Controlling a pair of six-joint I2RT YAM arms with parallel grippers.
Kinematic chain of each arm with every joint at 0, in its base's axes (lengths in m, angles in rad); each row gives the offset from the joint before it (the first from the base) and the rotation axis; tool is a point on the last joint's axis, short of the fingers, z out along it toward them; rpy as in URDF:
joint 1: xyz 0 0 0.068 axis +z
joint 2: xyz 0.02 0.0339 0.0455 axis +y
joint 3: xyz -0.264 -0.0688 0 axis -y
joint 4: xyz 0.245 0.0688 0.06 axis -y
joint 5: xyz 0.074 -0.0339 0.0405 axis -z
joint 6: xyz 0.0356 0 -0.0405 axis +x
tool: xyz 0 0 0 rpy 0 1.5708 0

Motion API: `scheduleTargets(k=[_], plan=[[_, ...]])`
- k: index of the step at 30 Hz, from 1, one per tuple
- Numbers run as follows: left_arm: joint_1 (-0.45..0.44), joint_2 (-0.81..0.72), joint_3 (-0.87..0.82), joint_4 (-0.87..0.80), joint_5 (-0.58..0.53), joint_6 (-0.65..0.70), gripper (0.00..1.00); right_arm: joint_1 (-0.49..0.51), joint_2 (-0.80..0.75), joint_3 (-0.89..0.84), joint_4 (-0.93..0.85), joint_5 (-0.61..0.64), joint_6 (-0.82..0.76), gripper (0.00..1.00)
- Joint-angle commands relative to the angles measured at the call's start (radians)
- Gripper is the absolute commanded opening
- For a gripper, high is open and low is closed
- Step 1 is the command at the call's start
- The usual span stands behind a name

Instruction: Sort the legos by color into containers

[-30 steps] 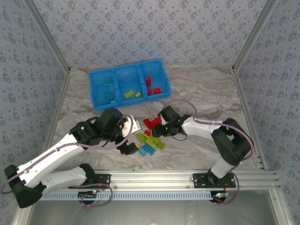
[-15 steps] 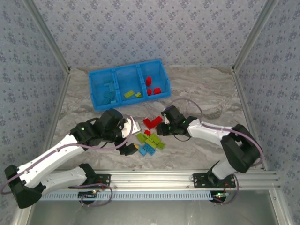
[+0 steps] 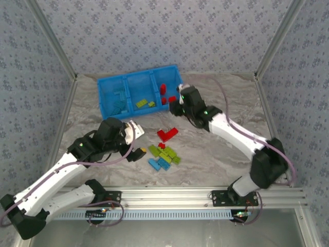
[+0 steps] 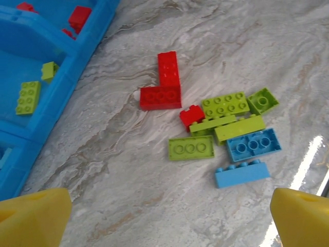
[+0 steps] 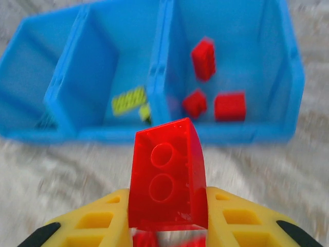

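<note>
My right gripper is shut on a red lego and hangs just in front of the blue tray's right corner. The tray's three containers hold light blue legos on the left, lime green ones in the middle and red ones on the right. A loose pile lies on the table: two red legos in an L, a small red one, green legos and blue legos. My left gripper stands open just left of the pile, holding nothing.
Patterned walls and metal posts close in the marbled table on three sides. The aluminium rail with both arm bases runs along the near edge. Bare table lies right of the pile.
The right gripper shut on a red lego at the pile, then lifted it back toward the tray's right corner. The left arm drew back a little to the left, still open.
</note>
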Motion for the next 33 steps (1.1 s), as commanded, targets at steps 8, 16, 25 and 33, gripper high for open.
scheduleTargets(k=[8,16,25,33], plan=[[0.038,0.024,-0.001,0.008,-0.052,0.005,0.99,-0.092,0.568,0.575,-0.164,0.009,-0.094,0.37],[0.065,0.017,-0.004,0.015,-0.038,0.003,0.99,-0.106,0.684,0.792,-0.33,-0.005,-0.108,0.56],[0.068,0.038,-0.01,0.02,-0.03,0.0,0.99,-0.115,0.32,0.416,-0.262,-0.086,-0.138,0.6],[0.071,0.086,0.026,0.008,-0.077,-0.12,0.99,-0.111,-0.18,-0.067,-0.2,-0.198,-0.097,0.7]])
